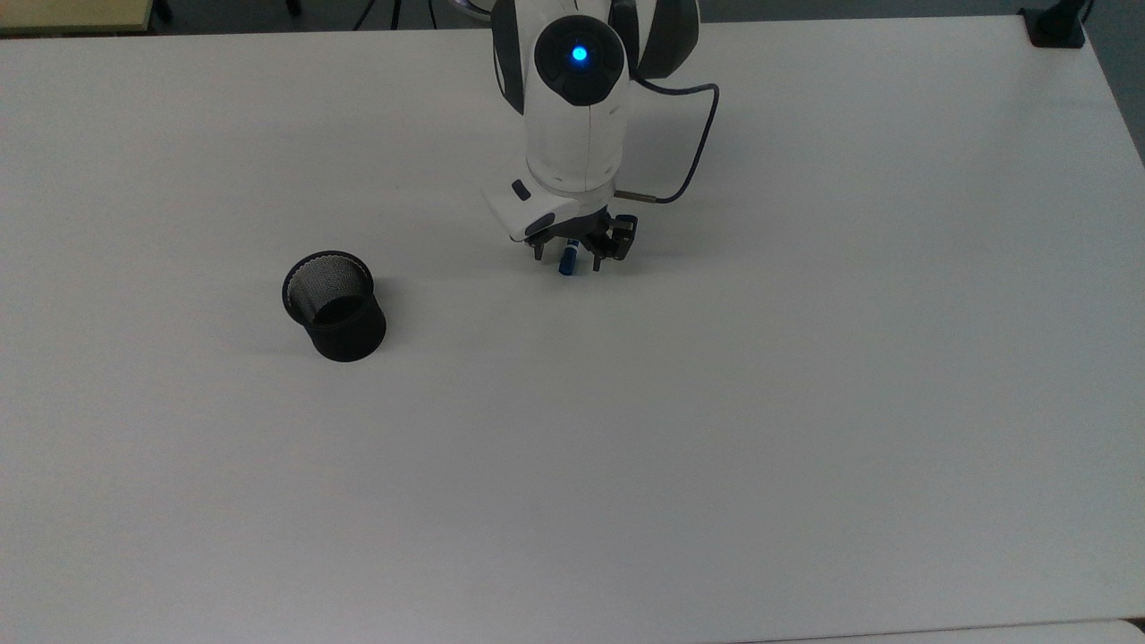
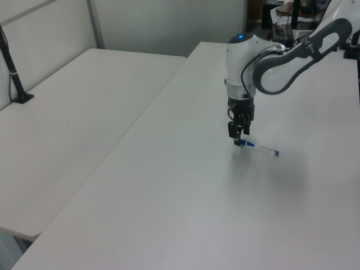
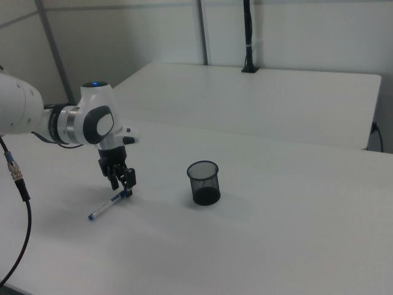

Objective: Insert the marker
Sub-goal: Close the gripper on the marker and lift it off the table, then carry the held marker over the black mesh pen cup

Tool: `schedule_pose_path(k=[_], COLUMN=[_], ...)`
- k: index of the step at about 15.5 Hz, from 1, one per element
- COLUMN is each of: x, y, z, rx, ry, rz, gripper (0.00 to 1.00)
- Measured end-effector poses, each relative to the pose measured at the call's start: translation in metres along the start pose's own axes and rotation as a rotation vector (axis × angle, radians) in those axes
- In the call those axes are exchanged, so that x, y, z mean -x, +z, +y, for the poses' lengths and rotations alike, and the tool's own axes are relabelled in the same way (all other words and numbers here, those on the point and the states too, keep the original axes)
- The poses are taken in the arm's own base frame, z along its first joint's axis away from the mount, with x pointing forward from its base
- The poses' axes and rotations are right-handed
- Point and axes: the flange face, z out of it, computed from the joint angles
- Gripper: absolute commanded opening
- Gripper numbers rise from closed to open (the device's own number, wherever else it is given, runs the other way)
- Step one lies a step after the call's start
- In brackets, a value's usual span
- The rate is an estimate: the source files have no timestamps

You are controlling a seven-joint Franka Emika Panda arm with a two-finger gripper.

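Top view: gripper [image 1: 567, 260] down at the table [image 1: 716, 429], fingers parted either side of the marker [image 1: 567, 263], just its blue cap poking out, black mesh cup [image 1: 335, 306] well apart toward the top view's left. Left view: marker's whole white barrel lying flat. Right view: cup upright, apart from the marker.

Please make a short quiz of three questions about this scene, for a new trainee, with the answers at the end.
1. True or false: the marker lies flat on the table.
2. Around which end of it does the gripper stand: A the blue cap end, B the far end?
3. Is the black mesh cup upright or tipped over?

Key: 1 true. 2 A. 3 upright, with nothing seen inside.
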Motion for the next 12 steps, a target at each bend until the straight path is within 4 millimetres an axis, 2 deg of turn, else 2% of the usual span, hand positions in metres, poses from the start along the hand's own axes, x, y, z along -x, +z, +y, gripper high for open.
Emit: schedule_pose_path(k=[1,2,4,5,9,12], x=[0.003,0.005,0.004,0.003,-0.005,-0.015], y=[0.005,0.011,0.014,0.013,-0.001,-0.039], z=[0.001,0.001,0.000,-0.001,0.007,0.023], rx=[0.004,0.005,-0.004,-0.008,-0.023,-0.038], ry=[-0.001,0.000,0.006,0.009,0.041,0.073], rz=[-0.011,-0.016,0.002,0.011,0.049,0.112], gripper=[0.57,0.45,0.08,0.00,0.00,0.00])
